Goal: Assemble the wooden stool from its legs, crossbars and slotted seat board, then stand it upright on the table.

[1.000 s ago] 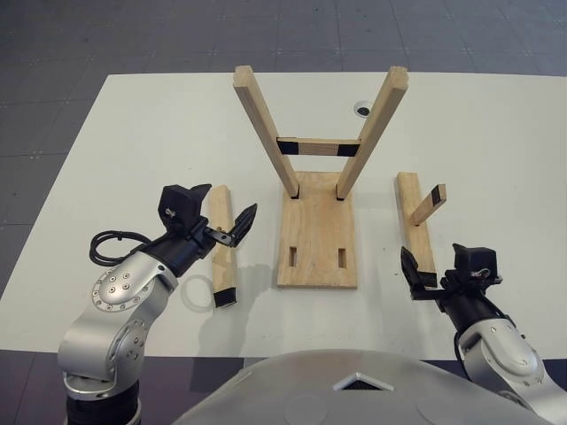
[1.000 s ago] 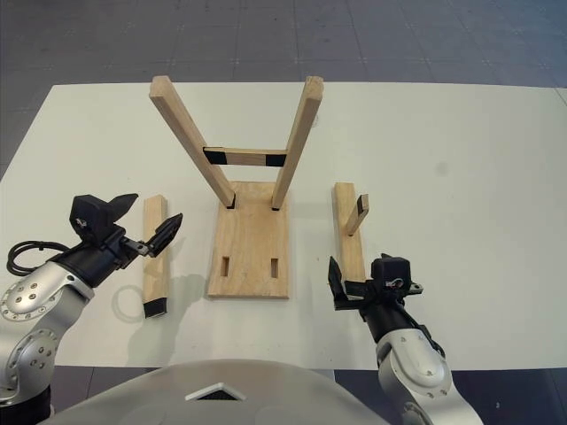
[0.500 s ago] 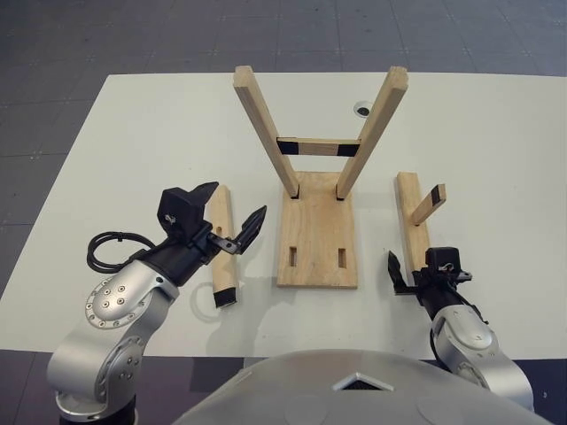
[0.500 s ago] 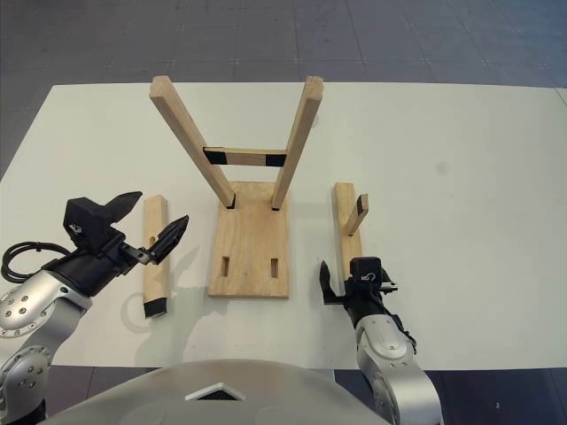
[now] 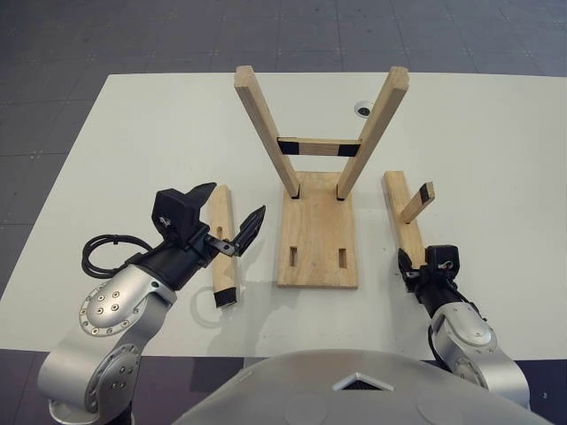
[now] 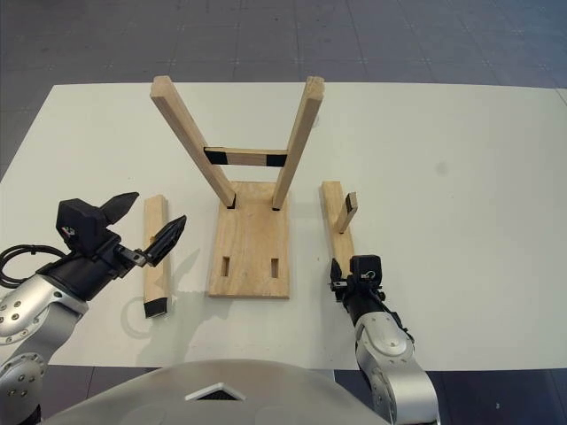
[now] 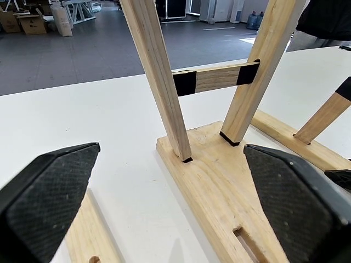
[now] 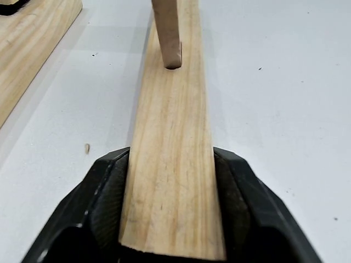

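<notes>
Right jaws gripping a loose leg, left jaws hanging open beside the seat board.

The seat board [image 5: 316,239] is lying flat at mid-tabletop [image 5: 496,159], with two legs [image 5: 262,124] standing in its far slots, leaning apart and joined by a crossbar [image 5: 319,147]. Its two near slots are lying open. The right jaws are clamping the near end of the right leg [image 5: 400,217], which is lying just right of the board with a short crossbar [image 5: 416,202] sticking up from it. The left jaws are gaping wide above the left leg [image 5: 223,266], which is lying flat just left of the board.
</notes>
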`<state>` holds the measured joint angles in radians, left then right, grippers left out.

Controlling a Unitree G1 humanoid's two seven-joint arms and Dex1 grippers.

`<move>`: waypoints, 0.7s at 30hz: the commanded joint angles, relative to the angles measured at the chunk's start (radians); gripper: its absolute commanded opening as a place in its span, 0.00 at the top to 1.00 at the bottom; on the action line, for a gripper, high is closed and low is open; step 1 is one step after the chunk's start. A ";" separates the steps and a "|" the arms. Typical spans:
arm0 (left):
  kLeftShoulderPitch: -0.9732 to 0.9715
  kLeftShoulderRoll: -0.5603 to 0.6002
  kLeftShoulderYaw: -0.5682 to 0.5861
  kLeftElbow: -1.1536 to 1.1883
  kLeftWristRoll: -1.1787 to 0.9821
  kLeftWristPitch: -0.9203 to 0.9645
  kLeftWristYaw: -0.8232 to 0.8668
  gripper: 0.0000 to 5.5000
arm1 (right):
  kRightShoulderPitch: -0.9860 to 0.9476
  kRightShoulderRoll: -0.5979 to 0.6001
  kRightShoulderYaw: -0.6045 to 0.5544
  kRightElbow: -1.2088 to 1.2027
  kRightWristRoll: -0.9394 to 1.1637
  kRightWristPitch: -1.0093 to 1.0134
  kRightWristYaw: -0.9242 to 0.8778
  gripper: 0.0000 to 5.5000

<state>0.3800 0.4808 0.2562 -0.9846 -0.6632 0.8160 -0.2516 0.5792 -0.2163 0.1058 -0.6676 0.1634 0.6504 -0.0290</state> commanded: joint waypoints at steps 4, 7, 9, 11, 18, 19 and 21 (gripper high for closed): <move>0.006 0.003 0.004 -0.002 -0.019 0.012 0.016 0.12 | -0.020 -0.012 -0.210 0.014 0.038 0.062 0.020 0.63; 0.000 -0.008 -0.006 0.023 -0.030 -0.006 0.001 0.12 | -0.192 -0.024 -0.416 -0.018 0.134 -0.025 0.037 0.63; -0.025 -0.007 -0.016 0.067 -0.105 -0.024 -0.077 0.12 | -0.289 -0.030 -0.529 -0.056 0.234 -0.093 0.065 0.63; -0.035 0.007 0.013 0.137 -0.233 -0.045 -0.212 0.12 | -0.347 -0.029 -0.595 -0.081 0.388 -0.141 0.135 0.63; -0.124 0.067 0.020 0.339 -0.484 -0.066 -0.573 0.12 | -0.289 -0.111 -0.543 -0.218 0.951 -0.123 0.418 0.63; -0.130 0.067 0.013 0.351 -0.502 -0.067 -0.600 0.12 | -0.260 -0.137 -0.518 -0.231 0.967 -0.116 0.465 0.63; -0.134 0.070 0.003 0.362 -0.522 -0.071 -0.635 0.12 | -0.207 -0.189 -0.489 -0.245 0.983 -0.111 0.561 0.63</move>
<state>0.2600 0.5338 0.2716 -0.6342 -1.1663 0.7485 -0.8558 0.3321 -0.3540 -0.4061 -0.8875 1.1240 0.5285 0.4527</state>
